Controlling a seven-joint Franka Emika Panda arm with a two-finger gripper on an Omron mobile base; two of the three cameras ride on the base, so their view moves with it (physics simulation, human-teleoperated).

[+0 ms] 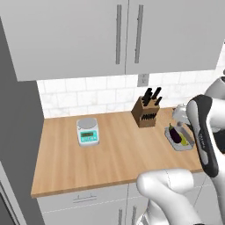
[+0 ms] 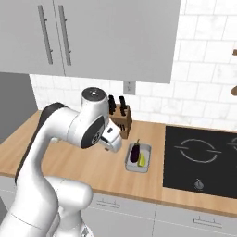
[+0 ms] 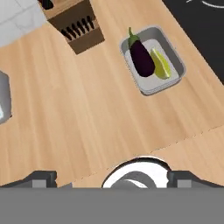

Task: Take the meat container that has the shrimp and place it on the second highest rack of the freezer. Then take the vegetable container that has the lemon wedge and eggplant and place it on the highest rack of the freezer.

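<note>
From the left, the arm [image 1: 203, 132] only comes up to the right edge of the tray [image 1: 177, 143], so the lemon [image 1: 184, 139] shows plainly beside the eggplant [image 1: 175, 134]. Hand cam's left edge chops off the scale [image 3: 3, 101], and its top edge clips the knife block [image 3: 75, 22]. Scale readout [image 1: 87, 134] is too tiny to read.

A: What sits on the wooden counter [image 1: 118, 154] at centre left of the left base view?

B: A small kitchen scale [image 1: 87, 131], white with a teal face. Right of it, a wooden knife block [image 1: 145, 112] with dark handles stands against the white tile backsplash [image 1: 88, 94].

A: And above?

B: Grey wall cabinets [image 1: 114, 35] with long bar handles, and an outlet [image 1: 143, 79] beneath them. In the right base view, a black cooktop [image 2: 201, 159] fills the right side.
</note>
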